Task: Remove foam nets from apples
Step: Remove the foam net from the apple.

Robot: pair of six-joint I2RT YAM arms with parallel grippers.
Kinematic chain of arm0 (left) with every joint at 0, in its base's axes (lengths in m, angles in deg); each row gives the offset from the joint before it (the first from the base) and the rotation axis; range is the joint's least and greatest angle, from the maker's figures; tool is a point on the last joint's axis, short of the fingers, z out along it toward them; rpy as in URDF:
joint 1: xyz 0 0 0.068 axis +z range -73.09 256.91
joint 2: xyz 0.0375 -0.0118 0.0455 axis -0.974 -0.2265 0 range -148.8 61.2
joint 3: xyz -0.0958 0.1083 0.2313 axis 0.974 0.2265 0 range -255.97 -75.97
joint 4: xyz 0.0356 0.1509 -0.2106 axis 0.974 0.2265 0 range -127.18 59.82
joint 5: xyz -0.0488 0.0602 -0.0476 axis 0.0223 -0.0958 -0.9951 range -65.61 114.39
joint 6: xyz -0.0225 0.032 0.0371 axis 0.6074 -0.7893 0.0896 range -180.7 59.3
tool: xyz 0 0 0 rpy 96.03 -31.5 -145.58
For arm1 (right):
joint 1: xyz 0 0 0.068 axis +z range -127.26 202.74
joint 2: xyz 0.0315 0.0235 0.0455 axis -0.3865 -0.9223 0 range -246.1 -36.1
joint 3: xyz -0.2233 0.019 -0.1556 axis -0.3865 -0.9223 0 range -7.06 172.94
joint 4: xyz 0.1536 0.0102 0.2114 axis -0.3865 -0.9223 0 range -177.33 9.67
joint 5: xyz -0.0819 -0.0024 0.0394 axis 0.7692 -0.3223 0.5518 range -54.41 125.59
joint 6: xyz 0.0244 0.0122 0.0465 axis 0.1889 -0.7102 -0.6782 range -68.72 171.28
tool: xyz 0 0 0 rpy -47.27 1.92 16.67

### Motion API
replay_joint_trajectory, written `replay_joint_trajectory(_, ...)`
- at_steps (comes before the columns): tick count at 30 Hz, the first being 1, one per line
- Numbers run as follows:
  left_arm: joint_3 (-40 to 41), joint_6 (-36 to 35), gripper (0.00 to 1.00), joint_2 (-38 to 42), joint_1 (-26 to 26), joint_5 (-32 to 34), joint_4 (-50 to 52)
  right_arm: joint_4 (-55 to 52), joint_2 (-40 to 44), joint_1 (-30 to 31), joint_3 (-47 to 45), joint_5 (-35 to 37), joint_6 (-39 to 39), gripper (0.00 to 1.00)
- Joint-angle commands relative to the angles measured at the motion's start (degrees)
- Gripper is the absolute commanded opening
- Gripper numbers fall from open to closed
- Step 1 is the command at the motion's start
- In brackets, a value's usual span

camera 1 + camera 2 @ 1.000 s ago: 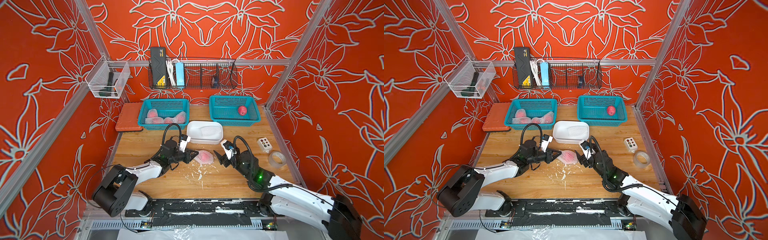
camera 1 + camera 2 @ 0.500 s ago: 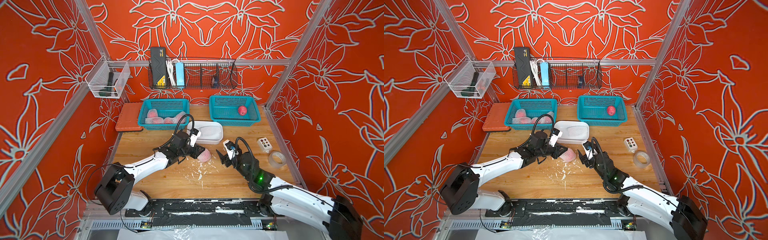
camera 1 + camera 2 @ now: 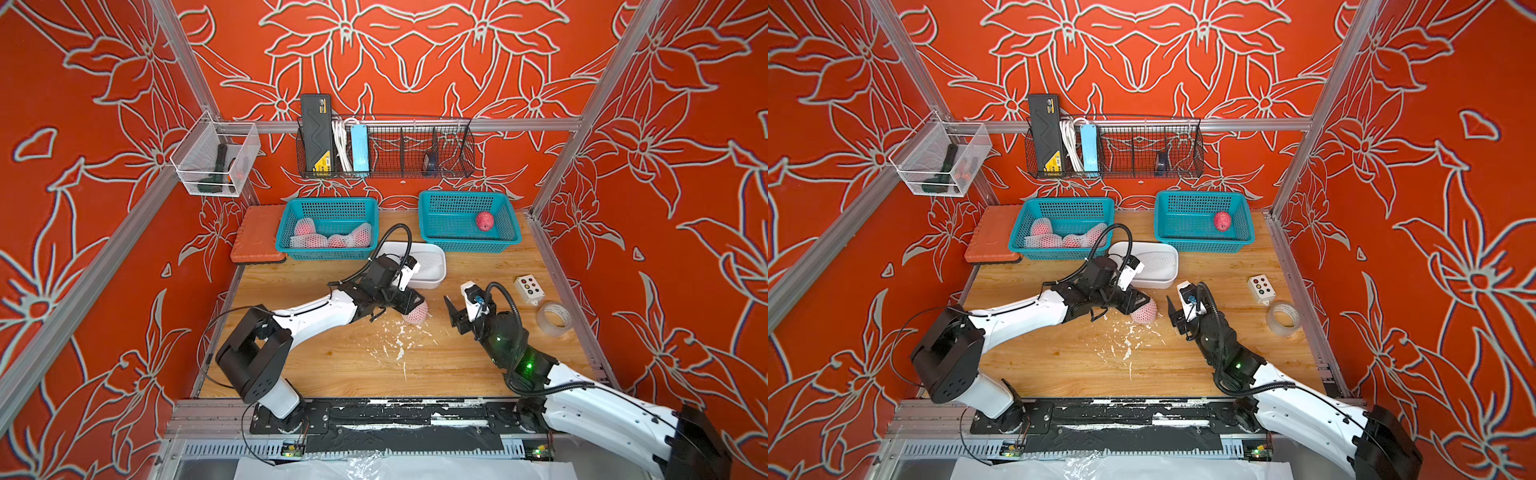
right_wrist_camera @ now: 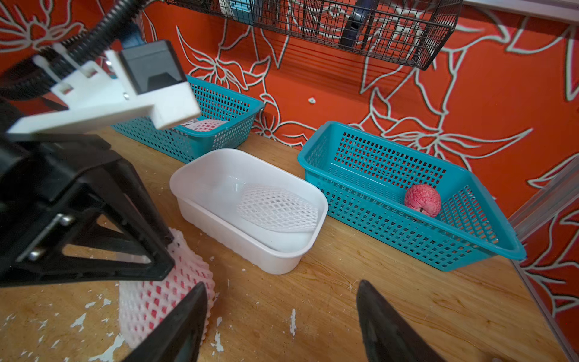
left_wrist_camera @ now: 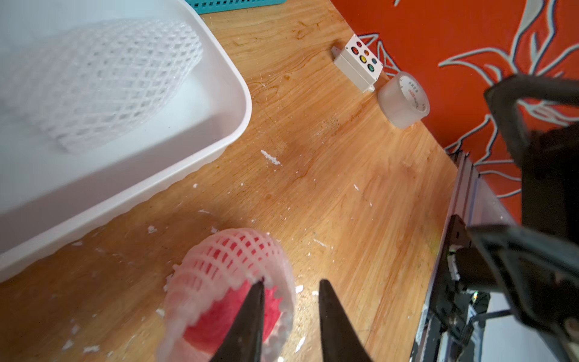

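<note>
One apple in a white foam net (image 3: 417, 312) (image 3: 1144, 312) lies on the wooden table mid-front. My left gripper (image 5: 291, 282) comes down on it from the tray side and is open. One fingertip (image 5: 258, 286) sits inside the net's open end against the red apple (image 5: 232, 316); its partner is outside over bare wood. My right gripper (image 4: 282, 285) (image 3: 454, 312) is wide open just right of the netted apple (image 4: 156, 297), holding nothing. A bare apple (image 3: 484, 220) lies in the right teal basket (image 3: 469, 245). Several netted apples (image 3: 328, 237) fill the left basket. An empty foam net (image 4: 275, 210) lies in the white tray (image 4: 219, 163).
White foam crumbs (image 3: 399, 340) litter the wood in front of the apple. A button box (image 3: 529, 288) and a tape roll (image 3: 552, 319) sit near the right edge. An orange pad (image 3: 257, 241) lies at the back left. A wire rack (image 3: 386, 149) hangs on the back wall.
My left arm swung its wrist up toward the tray and over the netted apple, and its jaws have parted. The apple stayed about where it was. The right gripper drew back slightly.
</note>
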Motion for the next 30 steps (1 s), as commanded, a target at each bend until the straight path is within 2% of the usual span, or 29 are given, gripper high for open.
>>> replay_joint_trajectory(1,-2.6,-2.1,0.33,-1.3,-1.1,-0.4,1.9,1.3,0.5,-0.5,-0.2,2.2,-1.2,0.75)
replay_joint_trajectory(9,-3.9,-2.2,0.47,-0.8,-1.9,-0.4,2.0,1.5,1.5,-0.9,-0.9,2.0,-1.7,0.75)
replay_joint_trajectory(16,-2.5,-2.1,0.57,5.9,-2.1,3.7,-1.8,1.7,1.0,-1.0,-0.8,1.3,-2.1,0.75)
replay_joint_trajectory(18,0.1,-1.5,0.67,9.1,-2.1,6.8,-4.7,1.7,1.1,-1.1,-0.8,1.3,-2.2,0.75)
replay_joint_trajectory(21,6.7,-1.0,0.75,14.4,-2.1,9.6,-10.8,1.8,1.1,-1.2,-0.9,1.3,-2.1,0.75)
replay_joint_trajectory(24,14.4,1.6,0.97,18.8,-1.5,13.4,-16.4,1.9,1.0,-1.3,-0.9,1.1,-2.4,0.75)
replay_joint_trajectory(28,20.9,6.6,0.97,19.7,1.9,9.4,-21.8,2.5,0.3,-1.4,-0.9,0.6,-2.5,0.75)
replay_joint_trajectory(30,21.9,6.6,0.97,18.5,2.1,8.4,-23.3,2.2,0.1,-1.4,-0.8,0.4,-2.7,0.75)
